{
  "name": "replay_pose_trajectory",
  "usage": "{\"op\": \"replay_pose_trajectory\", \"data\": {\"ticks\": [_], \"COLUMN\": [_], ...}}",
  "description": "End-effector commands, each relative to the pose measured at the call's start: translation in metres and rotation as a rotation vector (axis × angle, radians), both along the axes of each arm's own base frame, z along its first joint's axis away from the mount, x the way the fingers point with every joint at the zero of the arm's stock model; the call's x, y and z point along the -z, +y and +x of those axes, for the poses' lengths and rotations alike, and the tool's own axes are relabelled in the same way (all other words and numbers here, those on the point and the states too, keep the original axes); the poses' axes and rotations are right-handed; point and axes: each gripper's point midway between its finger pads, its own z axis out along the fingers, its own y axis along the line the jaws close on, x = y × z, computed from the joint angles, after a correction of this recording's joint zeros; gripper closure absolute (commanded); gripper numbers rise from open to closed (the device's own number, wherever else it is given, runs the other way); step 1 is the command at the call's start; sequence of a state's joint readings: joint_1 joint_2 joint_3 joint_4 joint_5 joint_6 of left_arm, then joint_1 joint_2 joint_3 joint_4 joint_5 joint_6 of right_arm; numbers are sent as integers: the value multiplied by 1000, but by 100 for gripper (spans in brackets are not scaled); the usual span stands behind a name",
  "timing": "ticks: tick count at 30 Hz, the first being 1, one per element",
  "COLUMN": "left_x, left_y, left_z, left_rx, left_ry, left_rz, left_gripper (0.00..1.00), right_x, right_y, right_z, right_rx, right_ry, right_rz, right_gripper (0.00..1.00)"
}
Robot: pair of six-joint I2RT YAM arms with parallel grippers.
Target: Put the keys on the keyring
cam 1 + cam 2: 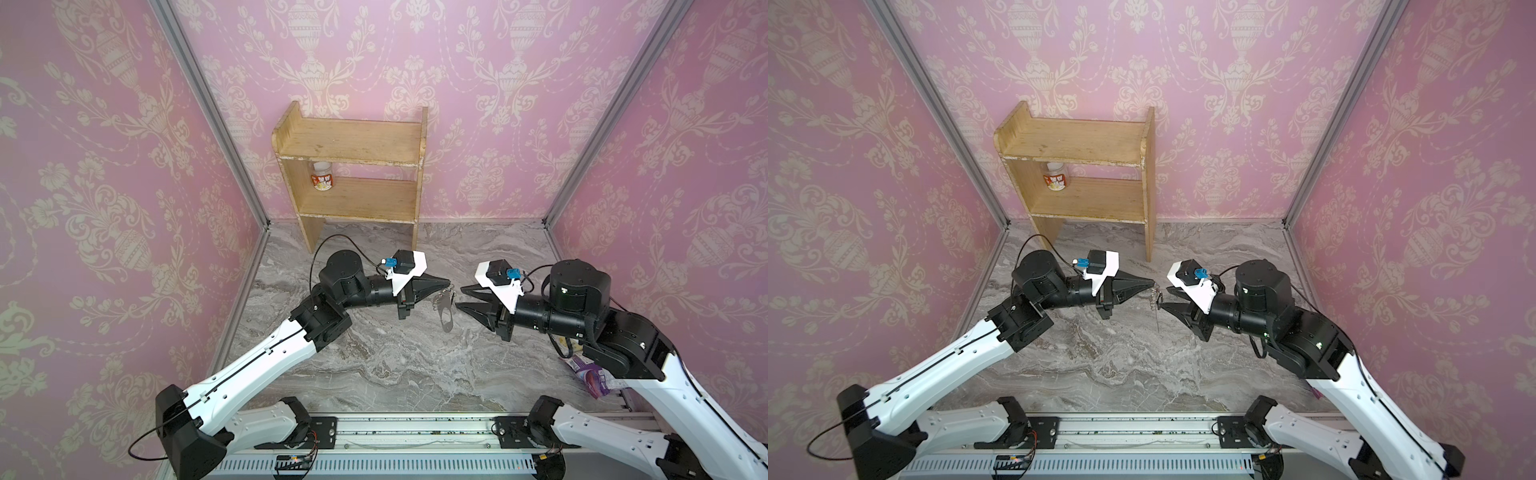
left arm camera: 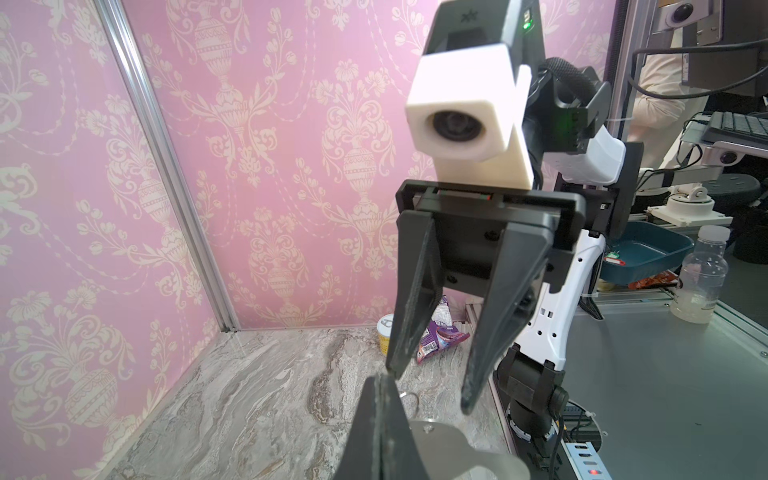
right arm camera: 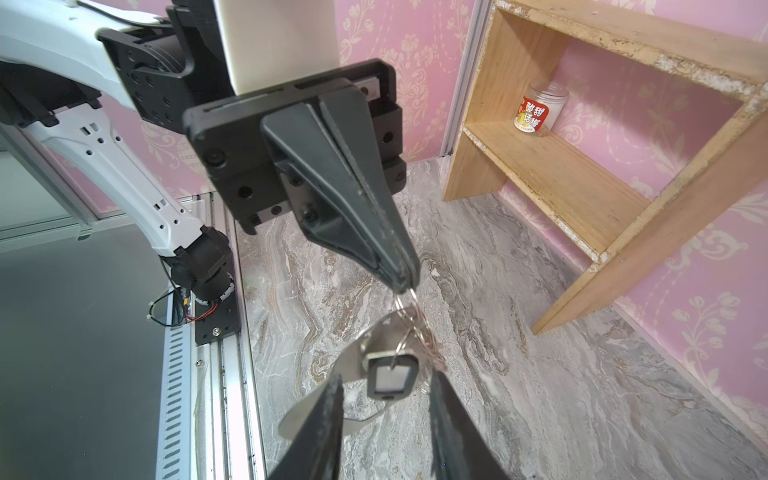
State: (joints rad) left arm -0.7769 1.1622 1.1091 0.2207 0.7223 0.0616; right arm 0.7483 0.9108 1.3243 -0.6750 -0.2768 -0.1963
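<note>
Pink damask wallpaper closes 3 sides of a grey marble tabletop (image 1: 395, 365), and a wooden shelf (image 1: 353, 166) with 1 jar (image 1: 322, 176) stands at the far wall. Above the middle of the tabletop the left hand (image 1: 449, 286) is pressed together on 1 of the split rings (image 3: 415, 328) of the keyring (image 1: 446, 316), whose plate dangles below its tips. The right hand (image 1: 459, 297) faces it from the right, its 2 fingers spread and gripping nothing, just beside the plate. In the right wrist view the black key (image 3: 390, 376) hangs between those fingers, apparently already threaded on a ring; I cannot tell whether it touches them. The step in hand looks like taking hold of that key. To do it well, the right hand should close on the key without snagging the bunched rings, while the left keeps its pinch firm so the plate does not swing. The keyring is a thin, flat grey plate with a rounded edge and tangled wire rings. The black key is oblong with a pale label window. The yellow key shows in no view.
</note>
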Motion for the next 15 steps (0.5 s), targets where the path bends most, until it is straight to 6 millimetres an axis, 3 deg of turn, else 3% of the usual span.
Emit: {"op": "replay_pose_trajectory", "data": {"ticks": [1,6,11,15], "left_x": [-11,-11,-11,-11], "left_y": [1,2,3,3], "left_z": [-3,-4,-4,-4], "left_rx": [-4,-5,-7,-6], "left_ry": [-18,-19,-22,-25], "left_rz": [-37,-38,-40,-41], "left_gripper": [100,100,100,100], "right_x": [-13,-16,-15,-11], "right_y": [3,7,7,9], "right_z": [10,11,9,8], "right_rx": [36,23,14,6], "right_ry": [-27,-30,-21,-6], "right_rz": [64,78,75,66], "right_gripper": [66,71,86,87]}}
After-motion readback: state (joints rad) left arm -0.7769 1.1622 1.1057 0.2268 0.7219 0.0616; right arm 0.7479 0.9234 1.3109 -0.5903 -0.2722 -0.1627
